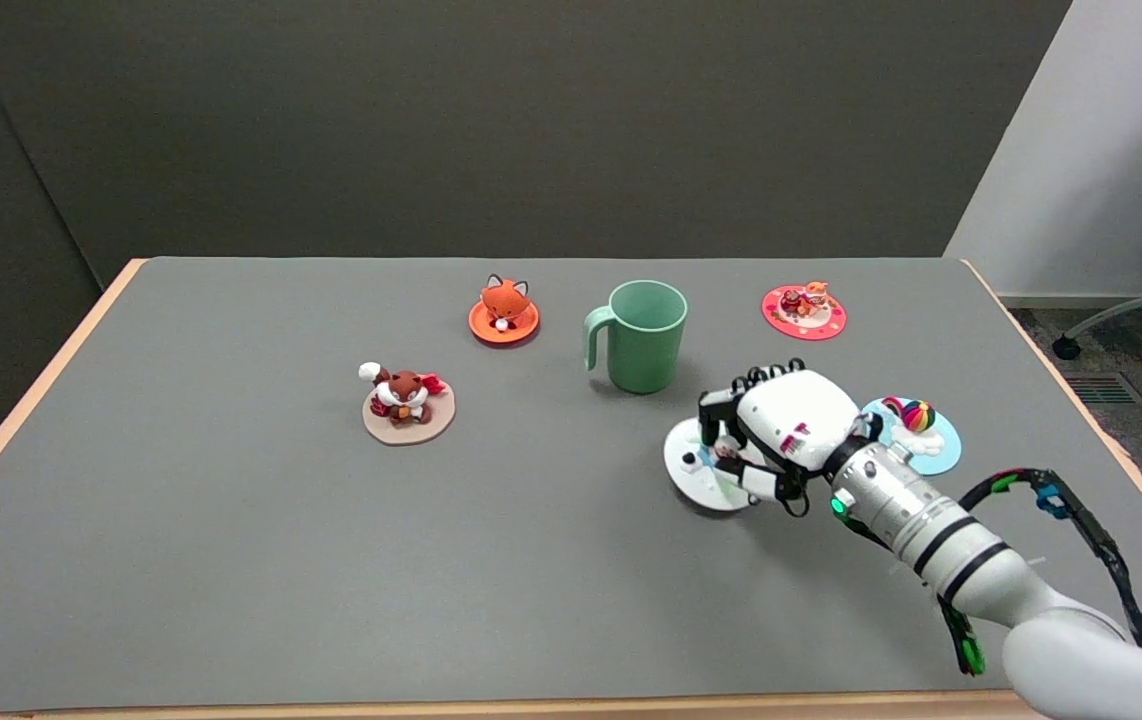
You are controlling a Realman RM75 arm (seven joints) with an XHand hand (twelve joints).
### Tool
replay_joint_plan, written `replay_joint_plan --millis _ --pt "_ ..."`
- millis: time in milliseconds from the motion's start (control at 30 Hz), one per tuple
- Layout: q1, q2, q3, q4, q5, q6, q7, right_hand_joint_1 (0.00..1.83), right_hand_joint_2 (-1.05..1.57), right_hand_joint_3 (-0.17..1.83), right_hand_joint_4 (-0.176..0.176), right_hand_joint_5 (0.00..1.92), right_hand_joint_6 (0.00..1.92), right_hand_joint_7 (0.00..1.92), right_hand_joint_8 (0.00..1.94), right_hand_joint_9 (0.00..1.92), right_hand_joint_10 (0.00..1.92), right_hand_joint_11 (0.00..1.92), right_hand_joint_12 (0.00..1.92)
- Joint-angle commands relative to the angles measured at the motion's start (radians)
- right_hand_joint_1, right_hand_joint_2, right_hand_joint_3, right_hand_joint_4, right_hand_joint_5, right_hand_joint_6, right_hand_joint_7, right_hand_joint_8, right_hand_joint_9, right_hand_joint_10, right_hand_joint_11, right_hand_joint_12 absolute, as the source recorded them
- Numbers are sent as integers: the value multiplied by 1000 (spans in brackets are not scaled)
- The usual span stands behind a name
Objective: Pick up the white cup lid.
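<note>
The white cup lid is a round white disc right of the table's centre, in front of the green mug. My right hand covers the lid's right half from above. Its fingers curl down over the far side and the thumb comes in from the near side, closing on the small decoration on top of the lid. Most of that decoration is hidden by the hand. The lid's left edge shows a dark shadow under it, and it looks slightly tilted.
Other decorated lids lie around: a light blue one just behind my wrist, a pink-red one at the back right, an orange fox one behind centre, and a beige one to the left. The table's wooden edge runs along the right.
</note>
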Motion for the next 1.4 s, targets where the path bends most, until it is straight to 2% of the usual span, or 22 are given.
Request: replay_joint_plan --millis 33,200,367,400,433,500,533,1000,1400 --pt "64 15 127 -134 -8 -184 4 1216 1069 117 13 896 1061 1035 974 973 659 717 1248" --pt "81 20 149 -138 88 -213 22 1222 1053 122 14 918 1033 1065 924 1022 614 813 1139" --pt "94 24 190 -154 90 -277 22 1225 1050 117 12 924 1027 1079 901 1042 599 843 1097" --pt "96 26 199 -155 90 -290 22 1233 1048 125 -36 933 1020 1058 922 1053 580 848 1091" --pt "98 27 204 -157 90 -297 22 1258 1049 141 -176 952 1012 989 997 1071 547 850 1086" --pt "105 29 212 -159 90 -313 22 1258 1047 142 -176 955 1009 992 994 1071 553 858 1070" --pt "108 30 214 -159 90 -319 22 1255 1063 124 -176 938 1034 978 1014 1026 655 871 1037" --pt "176 44 238 -148 93 -406 22 1256 1061 125 -176 940 1031 981 1013 1037 649 890 998" --pt "437 76 34 -63 101 -429 35 1256 1061 122 -176 944 1026 985 1005 1045 638 900 982"
